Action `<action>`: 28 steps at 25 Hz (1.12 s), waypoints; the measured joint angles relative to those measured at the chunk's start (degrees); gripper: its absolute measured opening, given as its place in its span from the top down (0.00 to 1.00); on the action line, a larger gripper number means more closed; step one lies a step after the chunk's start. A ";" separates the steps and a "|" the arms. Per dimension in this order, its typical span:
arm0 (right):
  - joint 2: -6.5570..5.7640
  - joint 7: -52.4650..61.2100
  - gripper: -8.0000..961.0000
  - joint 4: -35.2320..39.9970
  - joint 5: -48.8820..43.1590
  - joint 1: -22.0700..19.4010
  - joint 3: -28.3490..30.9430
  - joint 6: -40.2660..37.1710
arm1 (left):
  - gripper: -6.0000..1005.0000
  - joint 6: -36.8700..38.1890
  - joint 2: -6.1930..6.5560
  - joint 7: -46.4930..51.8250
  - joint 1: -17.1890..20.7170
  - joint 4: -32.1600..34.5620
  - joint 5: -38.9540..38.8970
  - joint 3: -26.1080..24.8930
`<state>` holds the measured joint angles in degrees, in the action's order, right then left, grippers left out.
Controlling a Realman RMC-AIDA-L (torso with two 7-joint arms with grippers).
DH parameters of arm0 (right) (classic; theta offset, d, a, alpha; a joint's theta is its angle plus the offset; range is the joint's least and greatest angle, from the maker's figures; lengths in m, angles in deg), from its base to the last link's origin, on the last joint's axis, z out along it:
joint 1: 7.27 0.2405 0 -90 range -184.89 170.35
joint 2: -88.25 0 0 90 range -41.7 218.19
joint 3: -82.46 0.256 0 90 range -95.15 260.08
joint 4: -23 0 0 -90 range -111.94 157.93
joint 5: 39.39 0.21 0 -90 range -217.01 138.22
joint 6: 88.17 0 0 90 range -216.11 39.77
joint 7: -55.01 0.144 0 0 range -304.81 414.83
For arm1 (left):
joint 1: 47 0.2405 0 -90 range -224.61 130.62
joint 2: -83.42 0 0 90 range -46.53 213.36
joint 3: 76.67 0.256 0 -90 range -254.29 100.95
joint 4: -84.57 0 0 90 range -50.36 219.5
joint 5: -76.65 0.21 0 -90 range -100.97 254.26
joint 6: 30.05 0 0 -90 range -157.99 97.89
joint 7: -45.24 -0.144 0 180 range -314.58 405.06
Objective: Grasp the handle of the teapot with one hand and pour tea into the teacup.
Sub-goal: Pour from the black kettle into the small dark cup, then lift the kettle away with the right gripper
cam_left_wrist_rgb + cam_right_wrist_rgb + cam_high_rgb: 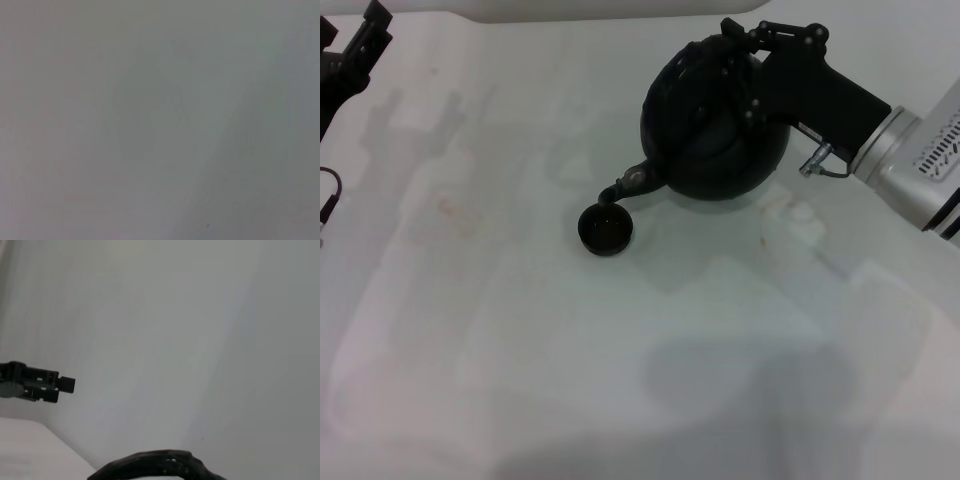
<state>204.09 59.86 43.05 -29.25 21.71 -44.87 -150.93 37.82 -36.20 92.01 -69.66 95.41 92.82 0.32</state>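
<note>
We see a white table (pixel 520 330). Our right hand (pixel 760 70) holds the teapot (pixel 715 130) handle (pixel 705 105), spout tipped over the teacup (pixel 606 229). Our left hand (pixel 360 50) rests far left; it is open and empty.

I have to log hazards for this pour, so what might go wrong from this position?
1. The big round matte-black teapot is tipped, its silver-ringed spout right over the tiny black handleless teacup; a small drift may send tea onto the pale table.
2. The cup is small and low; more tilt may overfill it, or the spout may nudge it.
3. The right gripper carries the heavy pot alone by its black arched handle; it could slip. The left gripper sits far away.
</note>
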 joint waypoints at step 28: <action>0.09 -13.46 0.85 0.69 0.05 -0.51 -0.37 -1.60 | 0.12 -0.55 0.09 -0.46 -0.36 -0.04 -0.37 0.00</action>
<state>204.18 46.40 43.74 -29.20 21.20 -45.24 -152.53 37.27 -36.11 91.55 -70.02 95.37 92.45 0.32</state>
